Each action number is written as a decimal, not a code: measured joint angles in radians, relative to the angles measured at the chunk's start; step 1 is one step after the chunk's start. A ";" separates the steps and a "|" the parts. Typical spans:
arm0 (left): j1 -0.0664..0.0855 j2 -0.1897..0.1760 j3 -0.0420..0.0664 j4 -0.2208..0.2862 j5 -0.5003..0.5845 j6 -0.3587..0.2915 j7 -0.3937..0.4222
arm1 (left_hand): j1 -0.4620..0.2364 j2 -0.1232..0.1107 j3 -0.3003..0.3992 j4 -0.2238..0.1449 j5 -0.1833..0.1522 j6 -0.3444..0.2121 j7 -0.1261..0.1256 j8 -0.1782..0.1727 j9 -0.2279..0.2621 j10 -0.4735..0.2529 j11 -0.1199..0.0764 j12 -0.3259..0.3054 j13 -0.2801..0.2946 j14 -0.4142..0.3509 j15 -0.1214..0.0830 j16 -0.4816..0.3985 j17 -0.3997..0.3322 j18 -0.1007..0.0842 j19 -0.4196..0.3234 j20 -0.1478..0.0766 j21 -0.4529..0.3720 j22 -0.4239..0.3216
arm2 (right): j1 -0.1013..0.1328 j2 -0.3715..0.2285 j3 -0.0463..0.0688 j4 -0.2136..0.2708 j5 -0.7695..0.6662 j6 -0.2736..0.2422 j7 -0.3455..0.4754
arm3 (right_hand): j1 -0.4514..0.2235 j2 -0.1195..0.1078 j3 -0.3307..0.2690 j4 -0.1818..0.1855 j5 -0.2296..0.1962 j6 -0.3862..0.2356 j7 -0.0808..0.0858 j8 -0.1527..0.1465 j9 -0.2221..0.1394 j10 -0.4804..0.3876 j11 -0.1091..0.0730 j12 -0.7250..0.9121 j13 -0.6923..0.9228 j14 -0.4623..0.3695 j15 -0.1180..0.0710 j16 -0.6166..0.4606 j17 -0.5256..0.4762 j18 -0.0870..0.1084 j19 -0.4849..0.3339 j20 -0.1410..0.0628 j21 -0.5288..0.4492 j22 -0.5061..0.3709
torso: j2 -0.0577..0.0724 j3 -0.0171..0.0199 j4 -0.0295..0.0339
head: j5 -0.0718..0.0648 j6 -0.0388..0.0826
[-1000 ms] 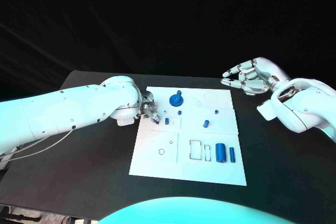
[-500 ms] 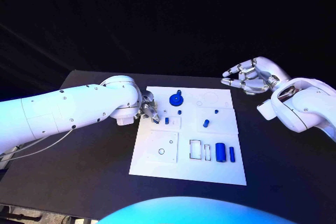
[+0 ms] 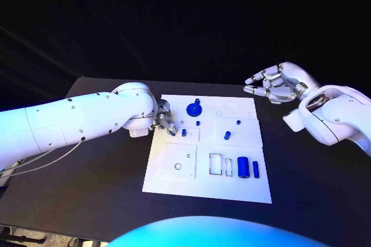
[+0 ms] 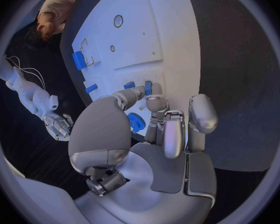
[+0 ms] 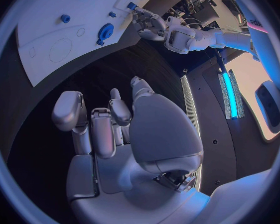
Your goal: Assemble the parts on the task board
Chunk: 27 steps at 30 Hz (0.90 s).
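Task board (image 3: 193, 180): one white plate in the middle of the black table (image 3: 93, 193), with outlined fields and small round holes.
Blue parts: nine are counted in the head view, among them one round gear-like part (image 3: 194, 109) near the far edge, one tiny peg (image 3: 199, 123) just below it, one tiny peg (image 3: 238, 122) further right, one short pin (image 3: 227, 135) lying tilted, one large cylinder (image 3: 243, 167) and one thin pin (image 3: 256, 169) side by side near the right edge.
Another part: a small blue pin (image 3: 183, 132) stands at the left hand's fingertips, inside an outlined square on the board.
Left hand (image 3: 164, 122): at the board's left edge, fingers bent down around the small blue pin — in the left wrist view two fingertips (image 4: 154, 100) are closed on it, so the hand is grasping it.
Right hand (image 3: 274, 85): raised off the far right corner of the board, fingers curled in loosely but apart, holding nothing and touching nothing.
Rectangular slots (image 3: 220, 165): two outlined slots beside the large cylinder, nothing in them.
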 measured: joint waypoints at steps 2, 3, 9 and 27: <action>0.000 0.002 0.000 -0.002 0.000 0.002 0.000 | -0.008 -0.003 0.003 -0.012 0.000 0.000 0.000 0.003 -0.006 0.000 0.000 0.005 0.002 0.003 -0.003 0.000 0.000 0.000 0.000 0.000 0.000 0.000 | 0.000 0.000 0.000 0.000 0.000 0.000 0.000 | 0.000 0.000 0.000 0.000 0.000 0.000 0.000 0.000 0.000 0.000 0.000 0.000 0.000 0.000 0.000 0.000 0.000 0.000 0.000 0.000 0.000 0.000 | 0.000 0.0000 -0.0003 | -0.001 -0.001; 0.000 0.003 0.000 -0.004 0.000 0.003 -0.001 | -0.017 -0.004 0.010 -0.023 0.000 0.000 0.000 0.005 -0.009 0.000 0.000 0.005 0.004 0.004 -0.004 0.000 0.000 0.000 0.001 -0.001 0.000 0.000 | 0.000 0.000 0.000 0.001 0.000 0.000 0.000 | 0.000 0.000 0.000 0.000 0.000 0.000 0.000 0.000 0.000 0.000 0.000 0.000 0.000 0.000 0.000 0.000 0.000 0.000 0.000 0.000 0.000 0.000 | 0.000 0.0000 -0.0003 | -0.001 -0.001; 0.000 0.005 0.000 -0.008 -0.001 0.007 -0.001 | -0.020 -0.006 0.011 -0.031 -0.001 0.005 -0.005 0.006 -0.022 0.007 -0.004 0.011 0.010 0.004 -0.004 0.000 0.000 0.000 0.004 -0.004 0.000 0.004 | 0.000 -0.002 0.000 0.002 0.000 0.000 0.000 | 0.000 0.000 0.000 0.000 0.000 0.000 0.000 0.000 0.000 0.000 0.000 0.000 0.000 0.000 0.000 0.000 0.000 0.000 0.000 0.000 0.000 0.000 | 0.000 0.0006 -0.0003 | -0.003 -0.002; -0.004 0.007 -0.002 -0.015 -0.005 0.018 0.000 | -0.036 -0.021 -0.175 0.079 0.001 0.049 -0.038 0.009 -0.086 0.014 -0.011 0.021 0.023 0.004 -0.004 0.004 0.000 0.000 0.011 -0.004 0.000 0.009 | 0.000 -0.006 0.000 0.006 0.000 0.000 0.000 | 0.000 0.000 0.000 0.000 0.000 0.000 0.000 0.004 0.000 0.000 0.000 0.000 0.000 0.000 0.000 0.000 0.000 0.000 0.000 0.000 0.000 0.000 | -0.001 0.0000 0.0010 | -0.005 -0.004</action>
